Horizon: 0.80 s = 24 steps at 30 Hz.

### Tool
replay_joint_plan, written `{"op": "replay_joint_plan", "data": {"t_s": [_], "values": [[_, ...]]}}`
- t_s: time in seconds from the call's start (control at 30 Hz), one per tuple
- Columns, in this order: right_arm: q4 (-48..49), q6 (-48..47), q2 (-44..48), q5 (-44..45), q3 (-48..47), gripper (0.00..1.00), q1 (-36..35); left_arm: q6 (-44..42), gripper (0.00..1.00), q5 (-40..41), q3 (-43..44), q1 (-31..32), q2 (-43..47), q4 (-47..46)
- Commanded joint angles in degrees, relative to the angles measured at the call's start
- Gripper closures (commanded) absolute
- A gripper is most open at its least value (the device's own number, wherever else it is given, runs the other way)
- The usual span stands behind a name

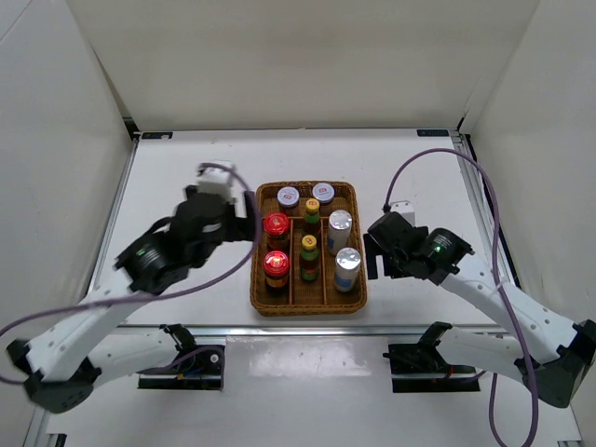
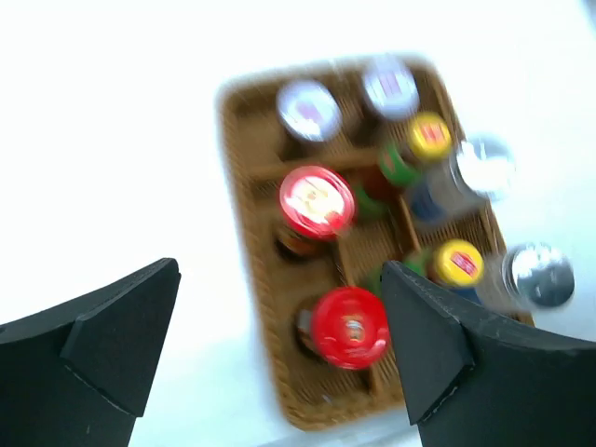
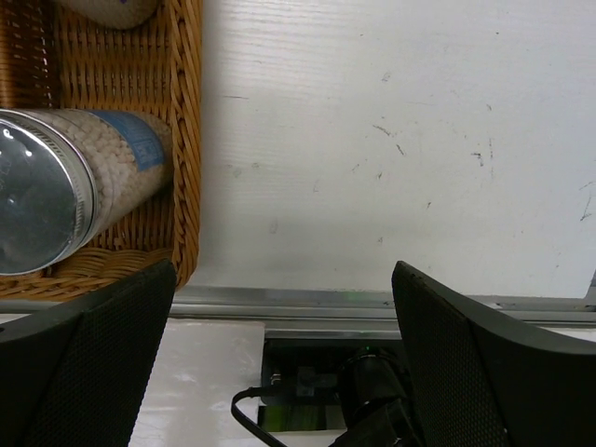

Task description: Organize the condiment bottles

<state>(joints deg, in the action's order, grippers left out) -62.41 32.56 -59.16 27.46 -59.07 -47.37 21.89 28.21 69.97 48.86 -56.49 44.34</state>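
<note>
All eight bottles (image 1: 276,264) stood sorted in the tray (image 1: 308,307): red jars (image 1: 276,224) left, yellow caps (image 1: 308,244) middle, silver cylinders (image 1: 340,221) right, pale-lidded jars (image 1: 288,196) behind. The left gripper (image 2: 279,272) hovered spread and empty by the tray's left edge, and the right gripper (image 3: 282,268) likewise at its right. Sorting looked done; the next move would be drawing both arms clear without nudging the tray.

Left wrist view blurred, print on red-lidded jar (image 2: 317,200) unreadable; right wrist: silver-topped cylinder (image 3: 65,186) cut by left edge; second cylinder (image 3: 102,7) clipped at top; wicker tray (image 3: 186,112) mostly out of frame.
</note>
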Motion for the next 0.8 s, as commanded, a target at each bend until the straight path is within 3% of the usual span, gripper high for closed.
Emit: {"op": "replay_joint_plan", "data": {"t_s": [0.0, 0.1, 0.2, 0.77], "values": [[-1.0, 1.6, 2.1, 2.7, -0.7, 0.0, -0.3, -5.4, 0.0, 13.8, -3.3, -1.2, 9.3, 1.8], [-1.6, 2.2, 2.7, 3.2, -0.7, 0.0, -0.3, -4.5, 0.0, 19.9, -9.4, -3.0, 13.1, 3.1], [-1.6, 2.2, 3.4, 3.2, -0.7, 0.0, -0.9, -4.5, 0.0, 20.5, -14.4, -3.0, 17.5, 3.1], [-7.7, 10.9, 5.7, 12.5, -1.8, 0.0, -7.4, -2.1, 0.0, 21.1, -15.7, -3.0, 15.8, 3.0]]}}
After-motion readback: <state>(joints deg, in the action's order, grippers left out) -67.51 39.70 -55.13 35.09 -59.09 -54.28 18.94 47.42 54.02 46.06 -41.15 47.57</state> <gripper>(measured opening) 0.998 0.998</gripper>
